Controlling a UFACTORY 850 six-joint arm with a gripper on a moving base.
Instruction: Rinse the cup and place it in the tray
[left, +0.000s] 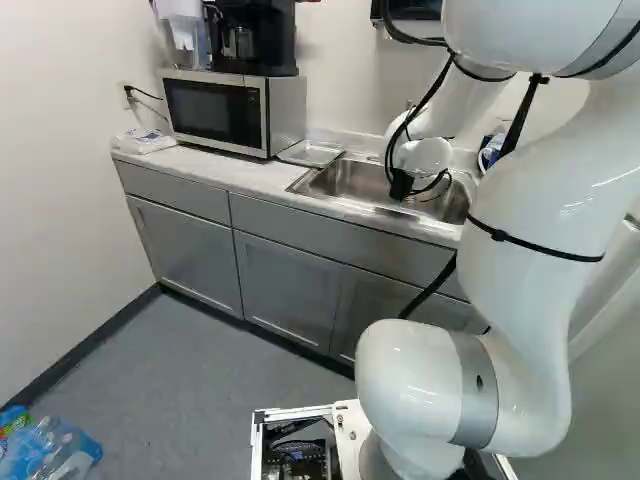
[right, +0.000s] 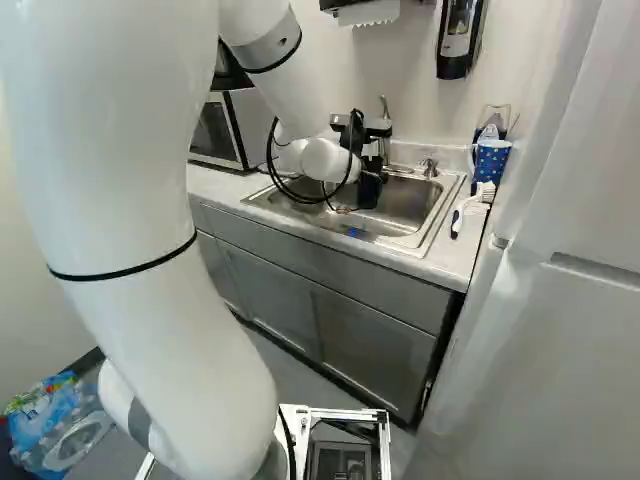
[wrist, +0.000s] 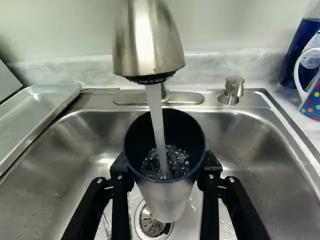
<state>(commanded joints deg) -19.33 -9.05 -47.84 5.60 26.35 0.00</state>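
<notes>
Left base view: the sink (left: 348, 182) is overhung by the white arm (left: 530, 260). The metal tray (left: 311, 153) is set on the counter (left: 215, 169), between the microwave (left: 215, 112) and the sink. A coffee maker (left: 262, 38) is borne by the microwave.

Right base view: the black gripper (right: 369, 188) is seen over the basin, close by the faucet; the cup cannot be made out clearly here. On the counter beyond the sink, a blue dotted mug (right: 491, 160) and a brush (right: 472, 208) are noted.

Wrist view: the cup (wrist: 166, 199) is pinched by the gripper from both sides, mouth up, above the drain (wrist: 151, 224). Running water (wrist: 156, 117) is poured into it from the faucet (wrist: 147, 42); bubbles are seen inside. The tray is placed at the sink's edge, apart from the cup.
</notes>
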